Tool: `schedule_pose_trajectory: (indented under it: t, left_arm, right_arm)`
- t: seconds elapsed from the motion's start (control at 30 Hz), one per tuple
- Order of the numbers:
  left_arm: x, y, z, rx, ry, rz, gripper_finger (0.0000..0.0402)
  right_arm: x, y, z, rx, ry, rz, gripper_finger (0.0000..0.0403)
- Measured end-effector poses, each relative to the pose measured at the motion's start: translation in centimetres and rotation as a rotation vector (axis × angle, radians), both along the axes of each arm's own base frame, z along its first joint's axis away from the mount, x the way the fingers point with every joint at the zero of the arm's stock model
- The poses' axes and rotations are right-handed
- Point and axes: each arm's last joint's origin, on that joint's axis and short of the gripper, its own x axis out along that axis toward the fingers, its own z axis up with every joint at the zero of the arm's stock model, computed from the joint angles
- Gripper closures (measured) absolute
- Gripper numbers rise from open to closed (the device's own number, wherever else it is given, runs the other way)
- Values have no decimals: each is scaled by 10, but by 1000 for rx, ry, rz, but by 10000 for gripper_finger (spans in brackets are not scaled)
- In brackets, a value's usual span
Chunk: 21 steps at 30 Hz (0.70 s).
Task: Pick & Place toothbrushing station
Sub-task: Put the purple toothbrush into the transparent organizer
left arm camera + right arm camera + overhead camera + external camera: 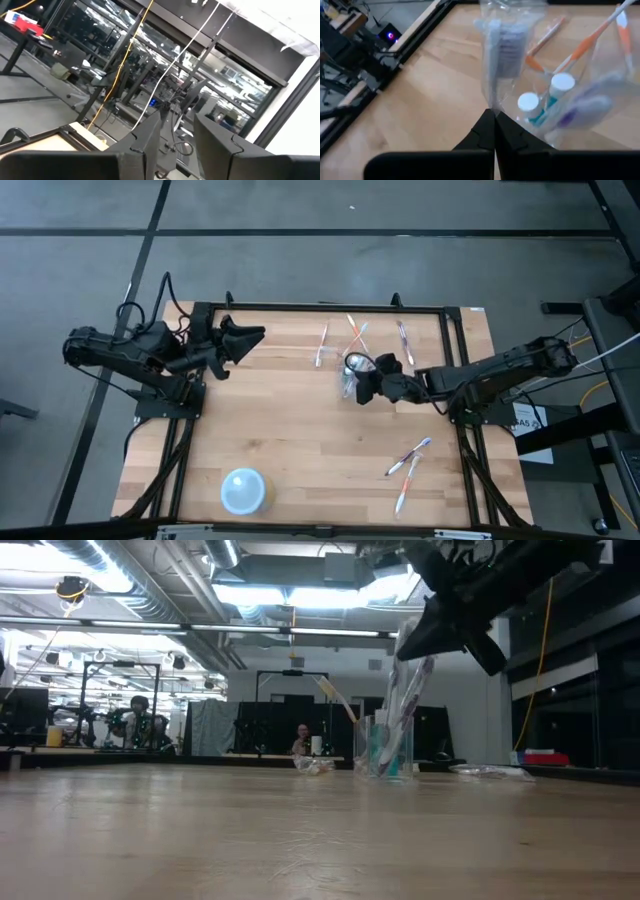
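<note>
With the right gripper [492, 116] pinched shut on a wrapped toothbrush [506, 45] whose lower end hangs just beyond its fingertips over the clear cup [383, 747], the flimsy wrapper may snag the rim and tip the cup; the left gripper [176, 132], fingers apart and empty, waits well away.

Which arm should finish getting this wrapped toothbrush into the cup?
Right. The right gripper is shut on the wrapped toothbrush directly over the clear cup. The left gripper hangs empty over the table's far left corner.
</note>
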Motion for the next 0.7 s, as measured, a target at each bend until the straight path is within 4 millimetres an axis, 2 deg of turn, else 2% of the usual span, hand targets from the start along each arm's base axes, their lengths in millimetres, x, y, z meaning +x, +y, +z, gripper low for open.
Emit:
schedule_pose_trajectory:
  t: [0.23, 0.37, 0.7]
  left_arm:
    - [1, 0, -1, 23, 11, 10, 288]
    - [1, 0, -1, 26, 13, 11, 288]
    - [1, 0, -1, 53, 19, 0, 288]
  right_arm:
    - [6, 13, -14, 70, 38, 62, 403]
    - [12, 18, -18, 110, 4, 105, 393]
    - [14, 20, -15, 214, -69, 54, 297]
